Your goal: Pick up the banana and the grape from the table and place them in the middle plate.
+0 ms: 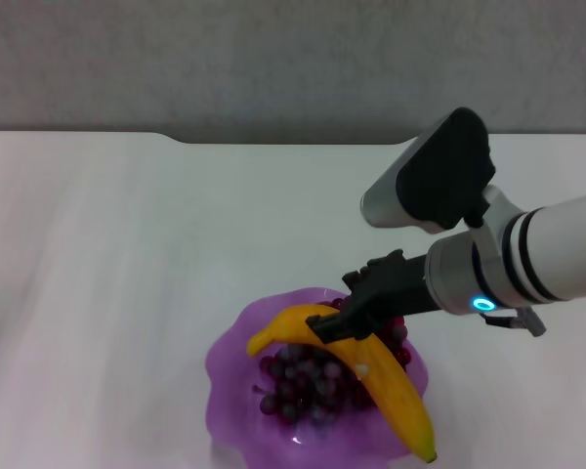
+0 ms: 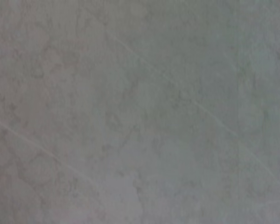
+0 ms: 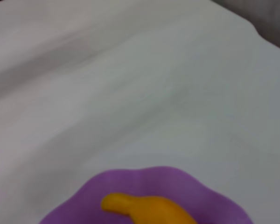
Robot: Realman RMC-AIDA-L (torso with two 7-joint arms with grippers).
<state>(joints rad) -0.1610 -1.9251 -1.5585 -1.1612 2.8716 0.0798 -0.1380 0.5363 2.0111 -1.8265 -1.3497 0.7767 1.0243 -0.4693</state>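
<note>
Head view: one middle plate (image 1: 225,386) on the table (image 1: 127,244), holding one banana (image 1: 391,386) laid across two grape (image 1: 308,381) bunches. Right gripper (image 1: 344,322) over the plate's far side, fingers straddling the banana; open, not pinching it.

Left wrist view: only blurred grey surface, no gripper, no objects.

Right wrist view: plate rim (image 3: 177,179) and banana end (image 3: 144,207) only; grapes hidden here. No readable writing anywhere.
</note>
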